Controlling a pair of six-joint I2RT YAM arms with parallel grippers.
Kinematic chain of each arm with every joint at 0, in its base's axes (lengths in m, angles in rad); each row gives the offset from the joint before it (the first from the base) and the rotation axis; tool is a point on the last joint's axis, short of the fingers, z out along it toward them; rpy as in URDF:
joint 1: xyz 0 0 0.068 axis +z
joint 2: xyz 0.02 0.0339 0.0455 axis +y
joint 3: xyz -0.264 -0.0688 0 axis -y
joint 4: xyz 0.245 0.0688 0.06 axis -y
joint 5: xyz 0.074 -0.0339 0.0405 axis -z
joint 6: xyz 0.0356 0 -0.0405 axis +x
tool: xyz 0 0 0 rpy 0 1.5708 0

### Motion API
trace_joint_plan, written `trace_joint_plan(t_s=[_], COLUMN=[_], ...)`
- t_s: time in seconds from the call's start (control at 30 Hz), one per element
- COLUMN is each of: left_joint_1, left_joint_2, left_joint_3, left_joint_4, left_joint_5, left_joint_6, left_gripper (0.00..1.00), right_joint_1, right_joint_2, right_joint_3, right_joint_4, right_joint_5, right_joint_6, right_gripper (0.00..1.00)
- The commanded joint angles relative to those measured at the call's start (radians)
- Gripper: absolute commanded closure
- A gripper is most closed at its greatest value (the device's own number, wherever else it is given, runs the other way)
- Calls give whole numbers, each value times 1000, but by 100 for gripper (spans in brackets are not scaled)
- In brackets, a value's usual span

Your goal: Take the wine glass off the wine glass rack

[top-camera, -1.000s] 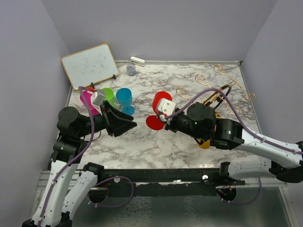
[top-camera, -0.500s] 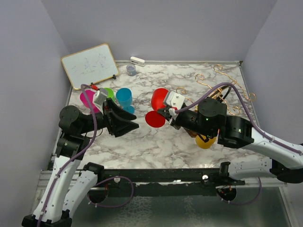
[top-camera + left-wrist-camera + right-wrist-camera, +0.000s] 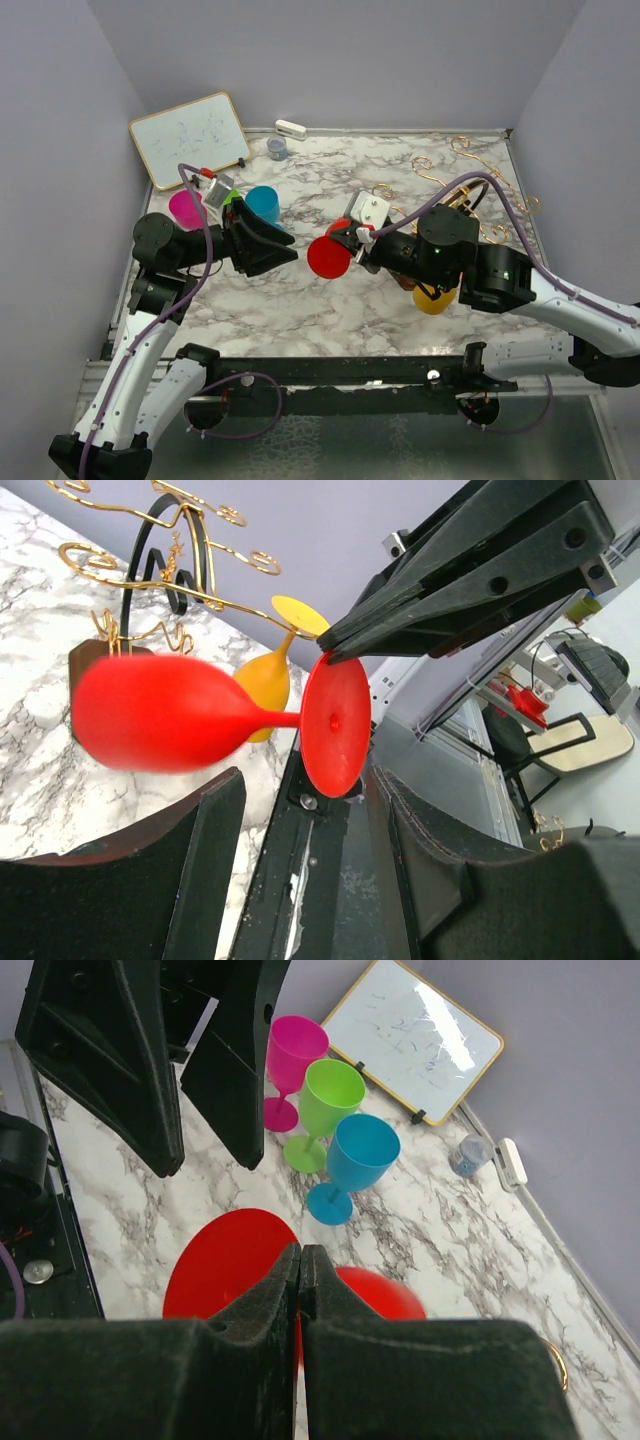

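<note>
Right tool is pinching the foot rim of the red wine glass.
Left tool is hovering spread, facing its foot; the wine glass rack is standing behind the right tool.

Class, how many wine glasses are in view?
5: red glass sideways in the right end effector; yellow glass hanging on the wine glass rack; pink glass, green glass and blue glass standing by the whiteboard. None appears hidden.
</note>
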Motion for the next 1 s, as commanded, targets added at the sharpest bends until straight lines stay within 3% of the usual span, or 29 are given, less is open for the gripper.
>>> trace_joint_plan(t_s=[0.0, 0.53, 0.6, 0.7, 0.83, 0.97], left_joint_1=[-8, -10, -10, -10, -11, -10], left_joint_2=[0, -15, -14, -10, -17, -59], left_joint_3=[-10, -43, -29, -1, -10, -50], left_joint_4=[82, -91, -176, -338, -488, -517], left_joint_5=[55, -9, -73, -269, -595, -748], left_joint_6=[-39, 89, 147, 248, 312, 341], left_gripper=[46, 47, 46, 45, 46, 46], right_joint_1=[8, 9, 8, 8, 8, 10], right_joint_2=[14, 2, 14, 77, 136, 86], right_joint_3=[28, -12, -17, -12, -89, -223], right_joint_4=[36, 33, -1, -143, -251, -221], right_joint_5=[-23, -6, -34, -126, -234, -322], right_joint_6=[3, 39, 65, 107, 153, 165], right_gripper=[99, 99, 86, 52, 43, 42])
